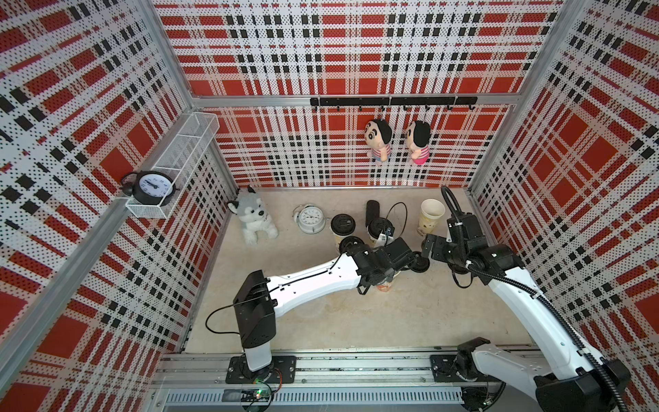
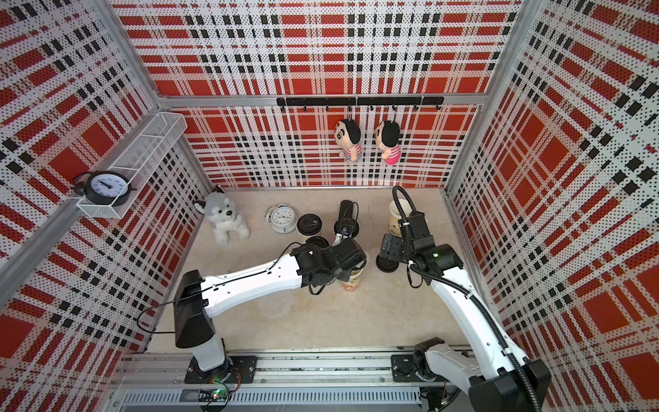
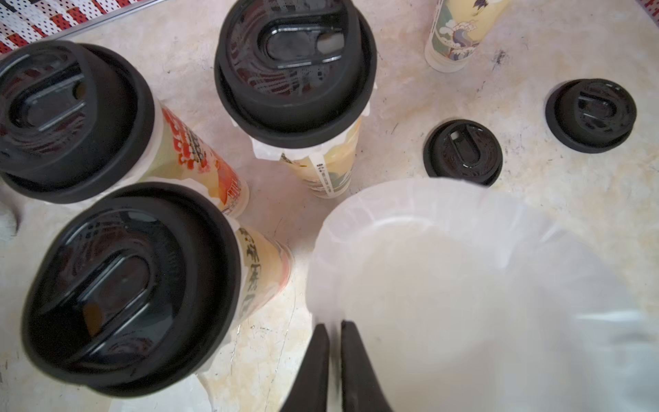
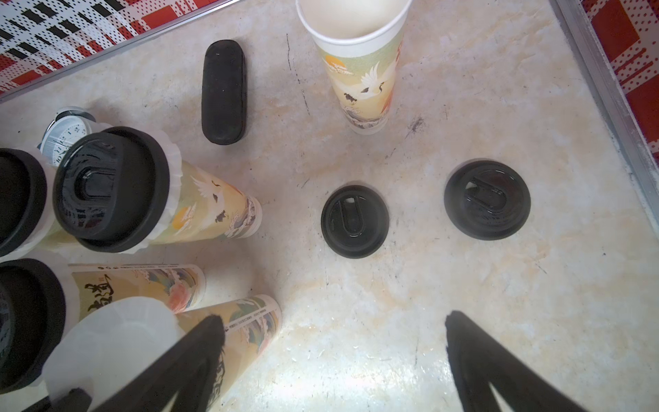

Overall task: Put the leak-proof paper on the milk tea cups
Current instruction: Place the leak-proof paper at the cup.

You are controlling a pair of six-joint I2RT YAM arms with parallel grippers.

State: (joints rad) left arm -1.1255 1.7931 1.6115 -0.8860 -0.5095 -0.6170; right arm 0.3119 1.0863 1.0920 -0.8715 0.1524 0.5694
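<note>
In the left wrist view a translucent leak-proof paper [image 3: 463,285] lies draped over the mouth of one milk tea cup. My left gripper [image 3: 335,324] is at the paper's near edge, its fingers a narrow slit apart with the edge in the slit. That cup shows below the left wrist in both top views [image 1: 385,285] [image 2: 353,281]. Three cups carry black lids over paper [image 3: 296,67] [image 3: 71,117] [image 3: 132,281]. One uncovered cup [image 4: 360,71] stands at the back right. My right gripper [image 4: 333,321] hangs wide open over bare table, beside the paper-covered cup [image 4: 117,335].
Two loose black lids [image 4: 354,221] [image 4: 486,199] lie on the table ahead of the right gripper. A black oblong case [image 4: 224,92], a white alarm clock [image 1: 311,219] and a husky plush [image 1: 251,219] stand at the back. The enclosure's metal frame [image 4: 599,89] runs close on the right.
</note>
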